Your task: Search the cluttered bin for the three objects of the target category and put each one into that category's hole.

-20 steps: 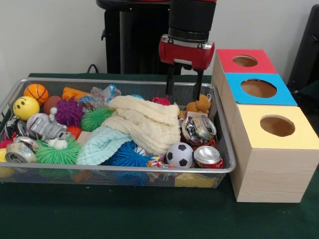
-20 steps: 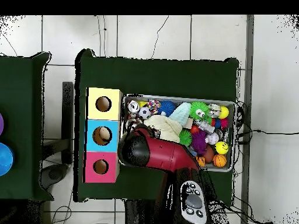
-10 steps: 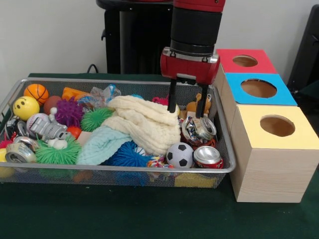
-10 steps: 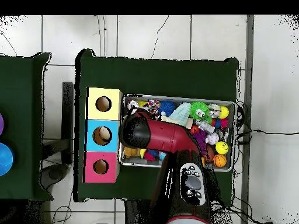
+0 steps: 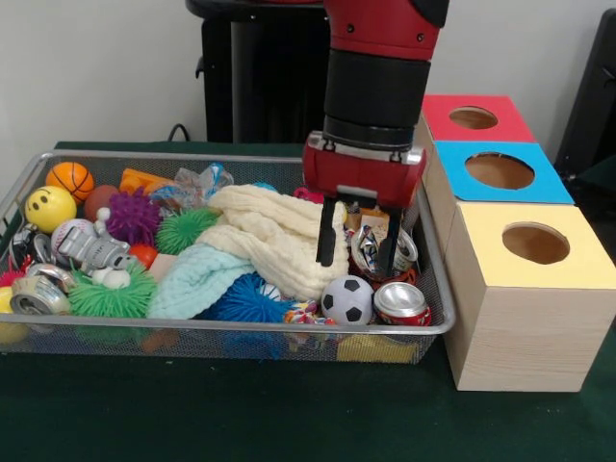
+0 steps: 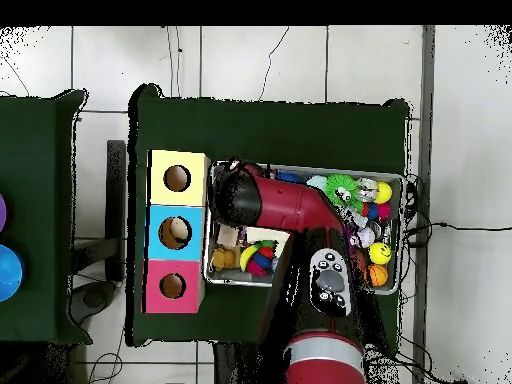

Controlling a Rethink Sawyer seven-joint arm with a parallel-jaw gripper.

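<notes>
On the green tabletop [image 5: 241,414], the wire mesh bin [image 5: 231,332] holds a red crushed can [image 5: 400,302] and soccer ball [image 5: 346,298] nearest, then a cream cloth [image 5: 279,236]. The claw [image 5: 358,255] hangs spread, straddling a silver crushed can [image 5: 371,252]. Beside stand yellow [image 5: 525,289], blue [image 5: 500,173], red [image 5: 474,117] hole-topped boxes.

In the front view, the bin [image 5: 38,168] sits left of the three boxes [image 5: 520,279], touching them, cloth [image 5: 279,236] heaped inside.

Even, soft indoor light; faint shadows under the bin [image 5: 231,339]; mild glare on the cans [image 5: 400,300]; focus slightly soft.
</notes>
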